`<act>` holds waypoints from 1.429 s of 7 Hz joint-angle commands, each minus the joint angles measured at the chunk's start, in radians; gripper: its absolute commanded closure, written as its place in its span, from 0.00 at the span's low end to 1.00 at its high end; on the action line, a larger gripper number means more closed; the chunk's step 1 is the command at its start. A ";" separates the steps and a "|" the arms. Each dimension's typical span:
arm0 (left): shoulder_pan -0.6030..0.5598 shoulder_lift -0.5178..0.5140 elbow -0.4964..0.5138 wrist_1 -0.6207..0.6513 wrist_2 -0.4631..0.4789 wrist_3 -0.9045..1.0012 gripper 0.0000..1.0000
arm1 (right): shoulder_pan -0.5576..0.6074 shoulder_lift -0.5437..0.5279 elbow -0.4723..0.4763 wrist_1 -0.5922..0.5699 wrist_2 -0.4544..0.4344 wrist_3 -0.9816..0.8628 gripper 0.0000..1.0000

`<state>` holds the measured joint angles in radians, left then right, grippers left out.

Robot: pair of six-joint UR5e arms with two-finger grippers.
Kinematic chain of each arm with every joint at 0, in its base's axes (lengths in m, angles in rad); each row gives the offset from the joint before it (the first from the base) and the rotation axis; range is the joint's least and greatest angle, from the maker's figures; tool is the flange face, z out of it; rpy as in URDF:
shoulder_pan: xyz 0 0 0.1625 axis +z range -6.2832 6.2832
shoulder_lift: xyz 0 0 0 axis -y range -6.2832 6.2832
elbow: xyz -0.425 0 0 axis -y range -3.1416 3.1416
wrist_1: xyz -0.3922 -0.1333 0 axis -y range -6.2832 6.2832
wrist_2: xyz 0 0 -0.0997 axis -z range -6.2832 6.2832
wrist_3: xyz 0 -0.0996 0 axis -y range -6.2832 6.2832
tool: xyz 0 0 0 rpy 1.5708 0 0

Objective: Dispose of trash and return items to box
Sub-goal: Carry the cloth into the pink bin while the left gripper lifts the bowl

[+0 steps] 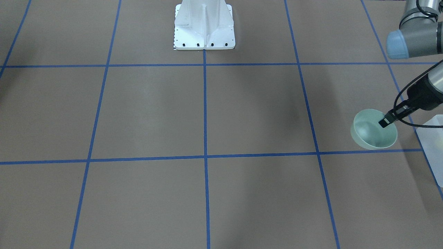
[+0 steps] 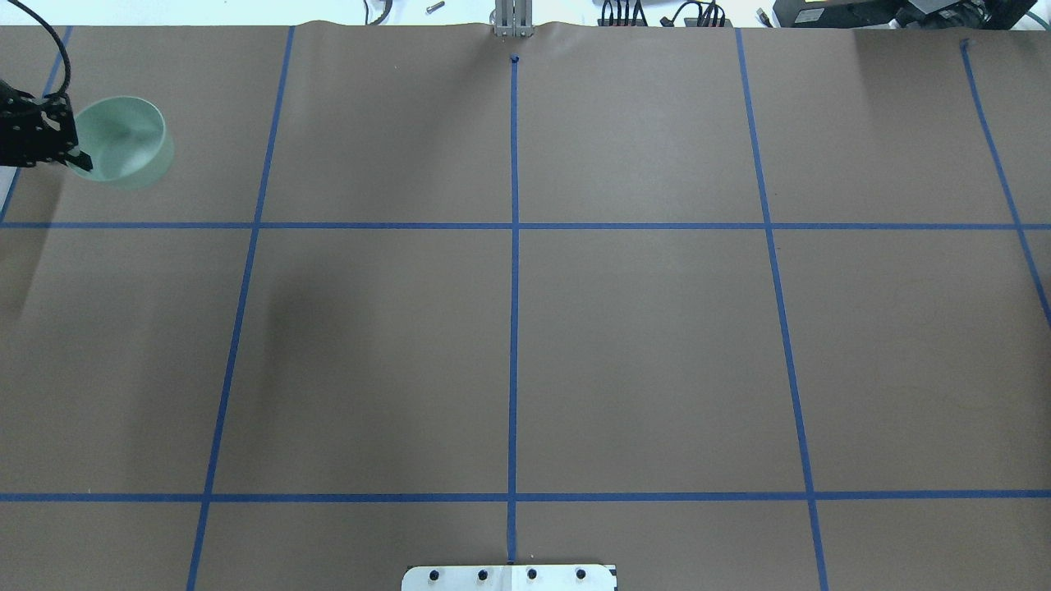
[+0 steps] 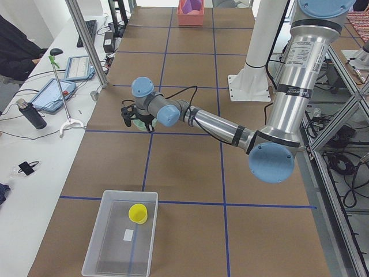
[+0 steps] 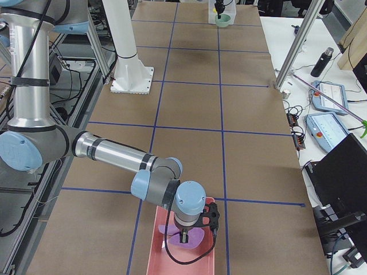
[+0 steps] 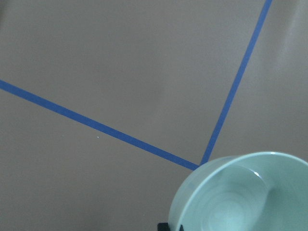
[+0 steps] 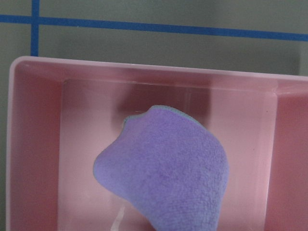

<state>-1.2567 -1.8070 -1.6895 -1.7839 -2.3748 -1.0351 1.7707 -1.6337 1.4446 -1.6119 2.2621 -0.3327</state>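
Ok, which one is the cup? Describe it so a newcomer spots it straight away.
Start at the table's end on the robot's left, where the translucent white box sits. The cup sits inside it. It is small and bright yellow, unlike the flat white label beside it and the wider mint-green bowl that the left gripper holds outside the box.

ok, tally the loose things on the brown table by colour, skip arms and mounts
Green: 1, bowl
Yellow: 1, cup
Clear white: 1, box
Pink: 1, bin
Purple: 1, cloth
Total: 5
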 commanded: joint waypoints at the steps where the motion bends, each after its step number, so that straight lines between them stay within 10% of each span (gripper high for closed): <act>1: -0.159 0.003 0.061 0.057 -0.024 0.171 1.00 | 0.001 0.032 0.041 0.000 0.010 0.011 0.00; 6: -0.397 0.015 0.468 0.044 -0.018 0.346 1.00 | -0.022 0.040 0.192 -0.002 0.185 0.275 0.00; 10: -0.395 -0.058 0.758 -0.346 0.129 -0.157 1.00 | -0.056 0.043 0.215 0.000 0.180 0.320 0.00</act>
<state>-1.6525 -1.8402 -1.0257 -2.0025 -2.2957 -1.0195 1.7203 -1.5921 1.6536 -1.6128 2.4426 -0.0160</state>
